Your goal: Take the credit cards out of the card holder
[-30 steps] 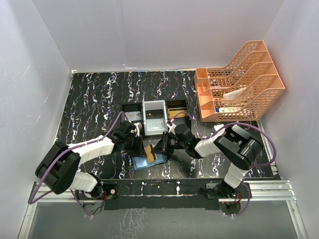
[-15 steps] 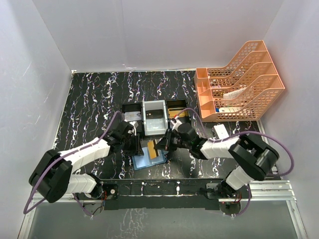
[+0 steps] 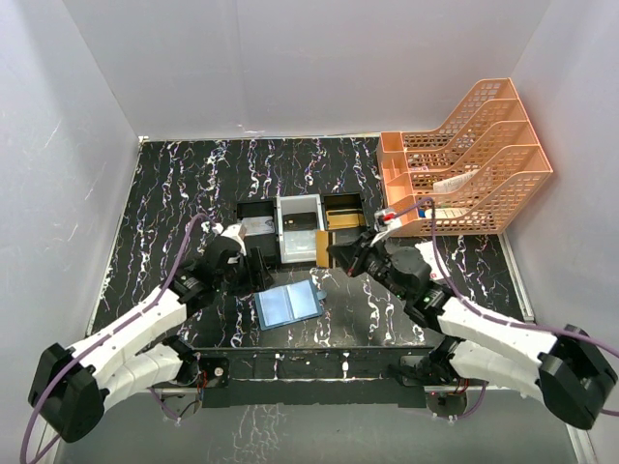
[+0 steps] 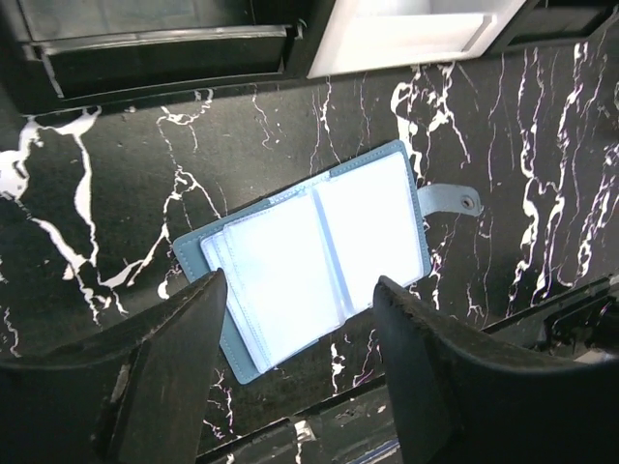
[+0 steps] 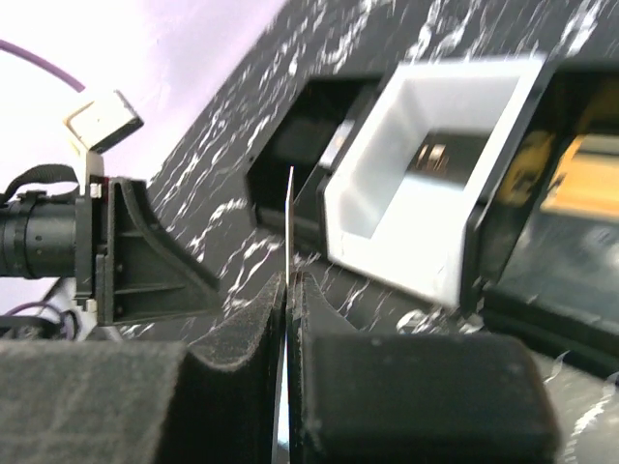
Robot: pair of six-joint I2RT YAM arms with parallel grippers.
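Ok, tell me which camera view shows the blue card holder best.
The left wrist view: the card holder lies open in mid-frame, large and sharp, its clear pockets and snap tab plain. The top external view shows it whole but small. The right wrist view does not show it at all.

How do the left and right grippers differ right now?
The left gripper is open and empty; the right gripper is shut on a gold card standing on edge. The left one looks down on the open holder; the right faces the tray. Neither touches the holder.
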